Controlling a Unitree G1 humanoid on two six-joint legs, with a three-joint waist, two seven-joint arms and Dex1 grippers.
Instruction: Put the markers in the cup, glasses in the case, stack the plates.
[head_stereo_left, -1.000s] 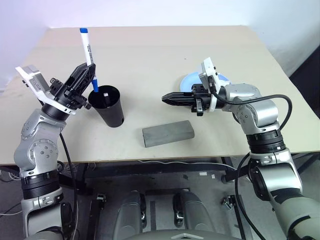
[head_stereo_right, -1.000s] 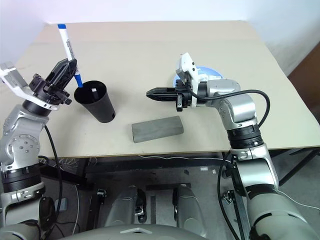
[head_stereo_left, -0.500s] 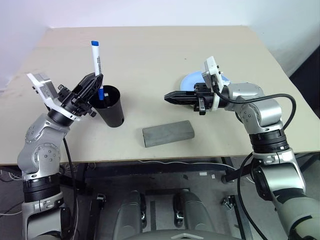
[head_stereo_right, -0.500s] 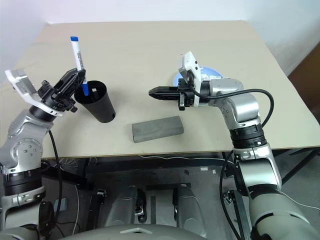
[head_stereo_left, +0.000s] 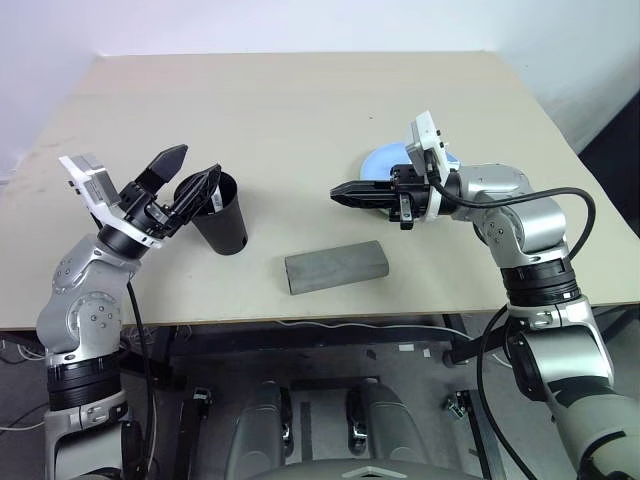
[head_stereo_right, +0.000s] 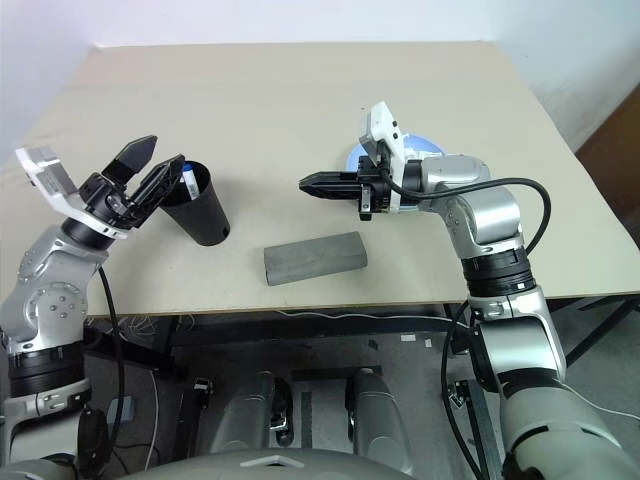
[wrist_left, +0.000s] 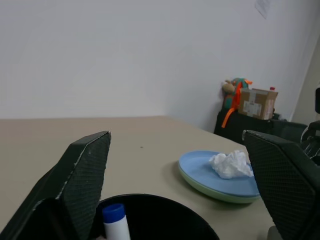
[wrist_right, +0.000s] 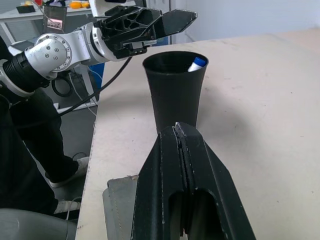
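The black cup (head_stereo_left: 224, 214) stands at the table's left. A marker with a blue cap (head_stereo_right: 187, 173) rests inside it, leaning on the rim, and its blue cap (wrist_left: 113, 213) also peeks out between my left fingers. My left gripper (head_stereo_left: 188, 172) hangs open just over the cup's rim, empty. The grey case (head_stereo_left: 336, 266) lies closed near the front edge. My right gripper (head_stereo_left: 342, 192) is shut and empty, pointing level toward the cup from the middle of the table. Behind it lie the plates (wrist_left: 210, 181), light blue on top of pale green. The glasses are out of view.
A crumpled white tissue (wrist_left: 230, 164) lies on the blue plate. The table's front edge (head_stereo_left: 330, 318) runs just below the case. My right arm (head_stereo_left: 500, 205) reaches across in front of the plates.
My left gripper opened and let go of the blue-capped marker, which dropped down into the cup. The left hand sank a little. The right arm has stayed put.
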